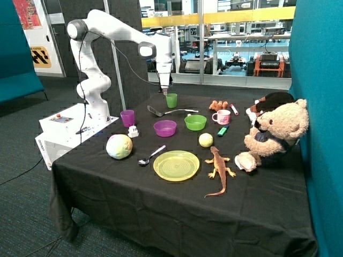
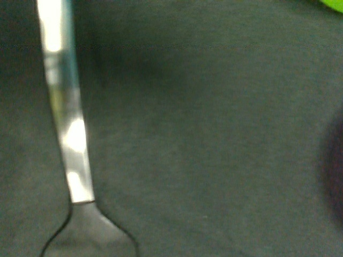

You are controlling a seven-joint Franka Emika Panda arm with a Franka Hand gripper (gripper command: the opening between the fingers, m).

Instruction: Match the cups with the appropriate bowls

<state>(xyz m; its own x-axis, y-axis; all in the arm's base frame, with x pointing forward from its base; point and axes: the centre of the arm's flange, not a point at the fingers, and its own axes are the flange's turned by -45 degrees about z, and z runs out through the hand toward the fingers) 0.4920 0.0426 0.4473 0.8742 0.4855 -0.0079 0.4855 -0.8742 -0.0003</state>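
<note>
The green cup [image 1: 171, 100] stands upright at the back of the table, behind the spatula. My gripper [image 1: 165, 90] hangs well above the cloth, close beside the cup's rim on the arm's side; contact cannot be told. The purple cup [image 1: 127, 118] stands upright near the table edge by the robot base. Between them and the yellow plate sit the purple bowl [image 1: 165, 128] and the green bowl [image 1: 195, 122], side by side, both holding nothing. The wrist view shows black cloth, the spatula handle [image 2: 67, 123], a green sliver [image 2: 333, 3] at one corner and a dark purple edge at the right.
A black spatula [image 1: 161, 112] lies behind the bowls. In front are a yellow plate [image 1: 176, 165], a spoon [image 1: 150, 156], a pastel ball [image 1: 119, 146], a yellow ball [image 1: 206, 140] and a toy lizard [image 1: 218, 168]. A handled mug [image 1: 221, 116] and a teddy bear [image 1: 276, 134] sit beyond the green bowl.
</note>
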